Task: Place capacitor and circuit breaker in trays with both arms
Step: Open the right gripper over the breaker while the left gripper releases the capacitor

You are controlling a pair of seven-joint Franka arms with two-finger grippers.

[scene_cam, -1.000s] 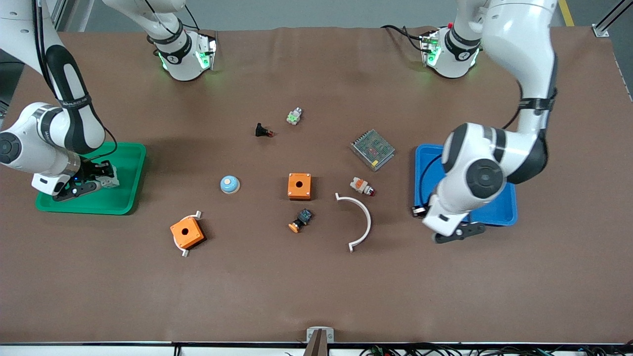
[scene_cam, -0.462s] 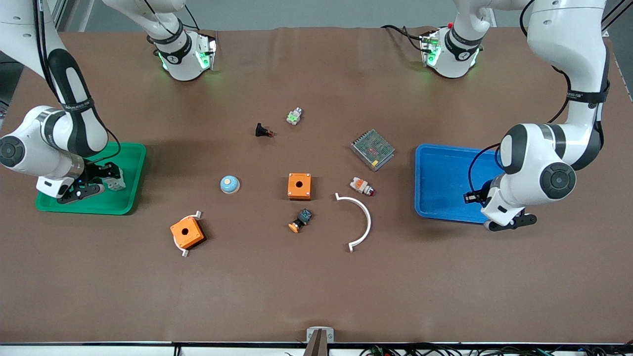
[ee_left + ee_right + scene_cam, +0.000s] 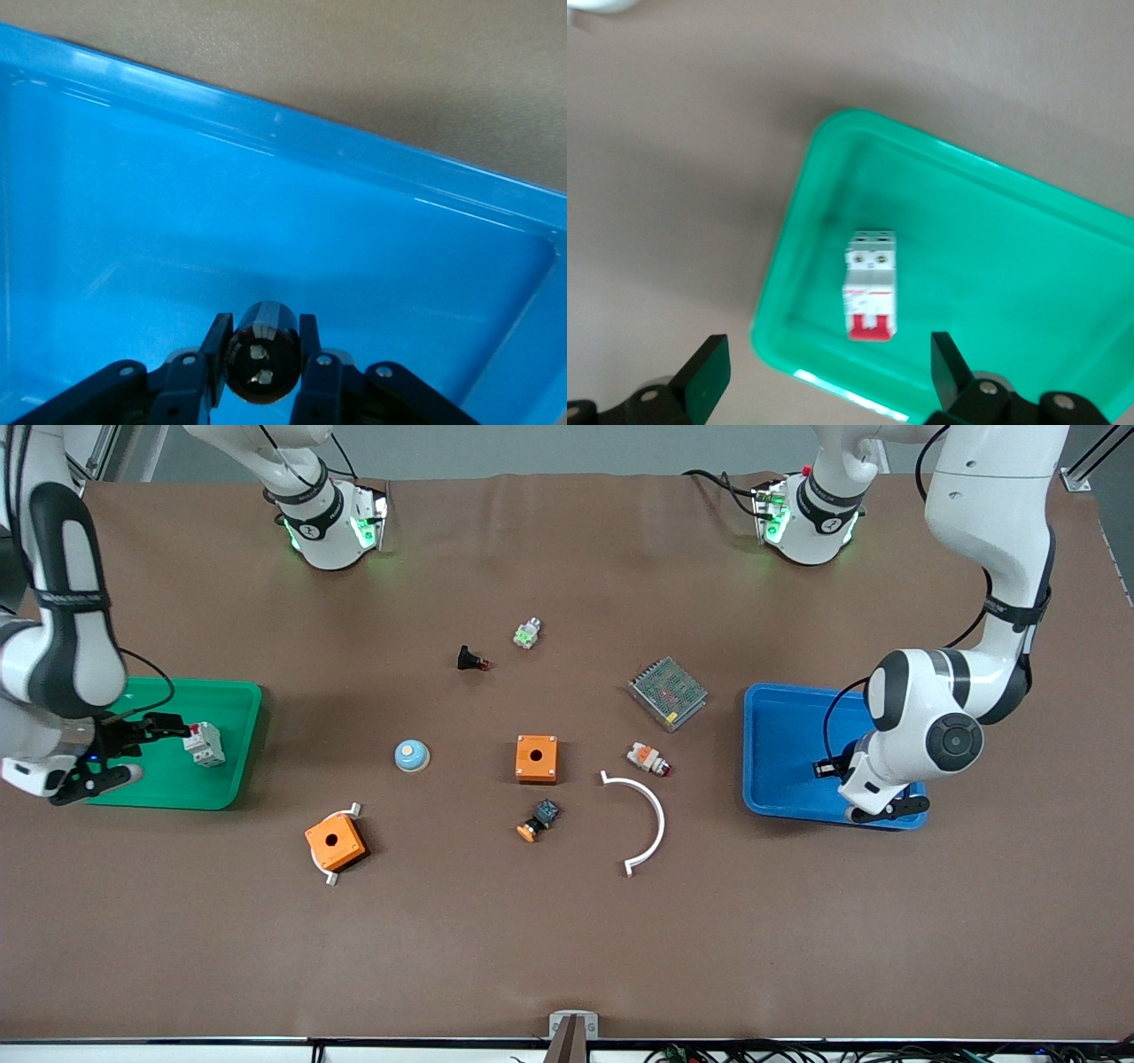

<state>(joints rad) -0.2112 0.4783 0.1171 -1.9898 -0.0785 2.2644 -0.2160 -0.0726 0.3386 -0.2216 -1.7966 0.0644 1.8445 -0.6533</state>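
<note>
The left gripper [image 3: 263,390] clamped the capacitor [image 3: 262,352] over the blue tray [image 3: 780,735]. The right gripper [image 3: 824,372] gaped wide, empty, above the circuit breaker [image 3: 205,744] lying in the green tray [image 3: 239,717]; its label seemingly unreadable.

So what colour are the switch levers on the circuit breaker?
Red, on the white-grey circuit breaker lying in the green tray; the right wrist view shows it best.

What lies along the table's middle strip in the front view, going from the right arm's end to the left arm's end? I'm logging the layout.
green tray → circuit breaker → blue-white dome button → orange box → white-orange part with red tip → blue tray
</note>
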